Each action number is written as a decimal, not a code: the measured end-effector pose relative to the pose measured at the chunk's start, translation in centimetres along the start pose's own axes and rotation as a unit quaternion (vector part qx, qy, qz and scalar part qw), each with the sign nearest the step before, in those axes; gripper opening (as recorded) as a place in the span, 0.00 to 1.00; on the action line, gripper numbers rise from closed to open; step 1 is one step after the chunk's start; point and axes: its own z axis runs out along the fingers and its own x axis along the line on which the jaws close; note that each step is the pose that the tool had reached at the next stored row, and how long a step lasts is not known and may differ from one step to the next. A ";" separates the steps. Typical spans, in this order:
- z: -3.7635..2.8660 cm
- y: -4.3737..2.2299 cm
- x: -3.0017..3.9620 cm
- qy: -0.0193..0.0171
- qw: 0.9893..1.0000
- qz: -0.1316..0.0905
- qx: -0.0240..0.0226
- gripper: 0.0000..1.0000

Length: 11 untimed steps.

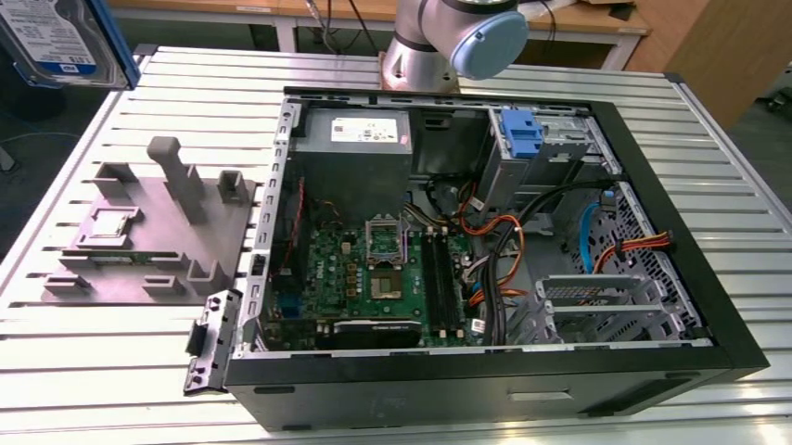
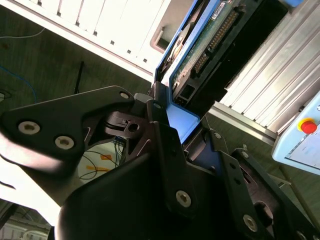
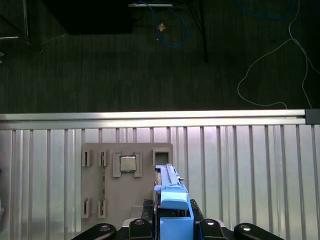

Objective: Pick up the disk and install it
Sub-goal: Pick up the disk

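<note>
I have the silver-grey hard drive with its blue-and-white label and bright blue plastic carrier (image 1: pixel 56 42) up in the air, at the upper corner on the exterior view's left. It is well apart from the open black computer case (image 1: pixel 495 378) that lies on its side on the slatted aluminium counter (image 1: pixel 99 371). The black linkage hand (image 2: pixel 180 120) is closed on it, fingers pressed to either side of the blue carrier's end. The drive's body and its green circuit board project beyond the fingers. I judge the grip sits on the plastic frame so the board and connectors are not squeezed and the long body stays free. In the first wrist view the drive hangs on edge in front of one side of the grey multi-post fixture block (image 3: pixel 127 180), which also cradles a small square metal-lidded chip (image 3: pixel 127 163). I read the block's posts and pockets as there to hold parts upright, so they can be grasped from above. The case lies open side up, I think, so that its bays can be reached from overhead. A fixed blue plastic bracket (image 1: pixel 521 134) sits at the upper bay, and a bare perforated metal cage (image 1: pixel 594 301) lies nearer the case's front. The drive is not yet in any bay. The grey robot arm's base joint (image 1: pixel 452 37) stands behind the case.
</note>
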 end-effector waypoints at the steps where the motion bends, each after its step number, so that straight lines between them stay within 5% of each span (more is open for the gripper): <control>1: 0.01 0.00 0.07 0.000 1.000 0.000 0.000 0.36; 11: -0.02 -0.02 0.46 0.000 1.000 0.000 0.000 0.36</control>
